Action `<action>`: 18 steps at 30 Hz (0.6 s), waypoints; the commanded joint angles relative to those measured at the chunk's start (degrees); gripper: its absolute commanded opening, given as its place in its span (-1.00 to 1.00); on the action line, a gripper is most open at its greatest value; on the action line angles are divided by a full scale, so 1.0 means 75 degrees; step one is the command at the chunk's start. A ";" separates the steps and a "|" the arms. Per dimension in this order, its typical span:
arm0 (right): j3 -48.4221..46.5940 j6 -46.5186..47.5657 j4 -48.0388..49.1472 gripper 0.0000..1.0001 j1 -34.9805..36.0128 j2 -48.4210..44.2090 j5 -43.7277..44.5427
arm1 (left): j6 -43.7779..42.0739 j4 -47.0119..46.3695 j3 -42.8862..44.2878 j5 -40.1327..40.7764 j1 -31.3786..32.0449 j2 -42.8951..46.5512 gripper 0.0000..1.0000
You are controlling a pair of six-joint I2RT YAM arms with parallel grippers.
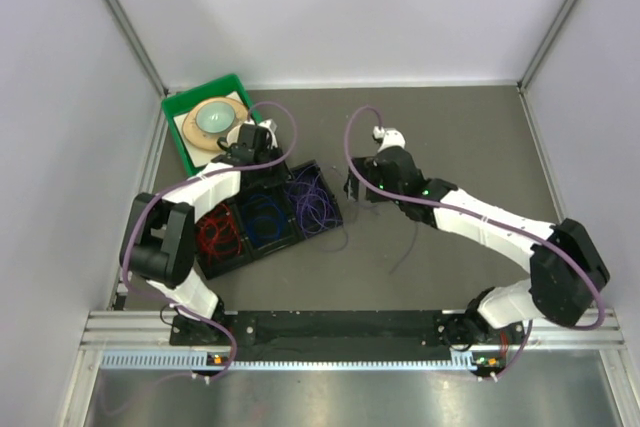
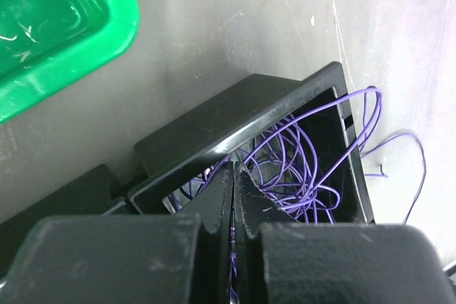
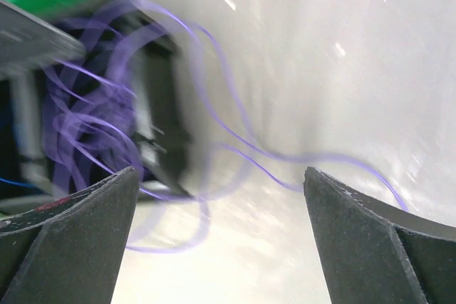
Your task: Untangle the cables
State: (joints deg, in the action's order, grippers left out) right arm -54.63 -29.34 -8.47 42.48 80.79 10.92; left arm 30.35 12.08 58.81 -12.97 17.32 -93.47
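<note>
A black tray (image 1: 240, 259) holds red cables (image 1: 218, 232), blue cables (image 1: 262, 219) and purple cables (image 1: 312, 202) in three compartments. My left gripper (image 1: 250, 144) hangs over the tray's far edge. In the left wrist view it (image 2: 234, 166) is shut, with a purple strand in the slit between the jaws, just above the purple coil (image 2: 299, 169). Some purple loops spill over the tray wall (image 2: 413, 149). My right gripper (image 1: 357, 187) is open and empty right of the tray. In the blurred right wrist view it (image 3: 219, 169) is above a loose purple strand (image 3: 321, 156) on the table.
A green bin (image 1: 178, 137) with a bowl (image 1: 215, 117) on a plate stands behind the tray, close to my left gripper, and shows in the left wrist view (image 2: 64, 40). A thin loose strand (image 1: 408, 247) lies on the table under my right arm. Walls enclose the table.
</note>
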 commanded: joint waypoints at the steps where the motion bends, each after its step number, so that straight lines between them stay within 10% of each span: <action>1: 0.0732 0.0256 -0.0066 0.95 -0.0214 -0.0588 0.0021 | -0.0097 -0.0040 0.0128 0.0089 0.0163 0.0017 -1.00; 18: 0.1167 0.0033 -0.0980 0.72 -0.1116 0.0255 0.0664 | -0.0144 0.0147 0.0128 0.0206 0.0315 -0.0041 -1.00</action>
State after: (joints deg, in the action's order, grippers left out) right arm -45.28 -28.69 -13.58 36.62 83.05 10.31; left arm 30.04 12.88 58.81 -12.08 19.51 -93.62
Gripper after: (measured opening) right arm 0.868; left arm 0.010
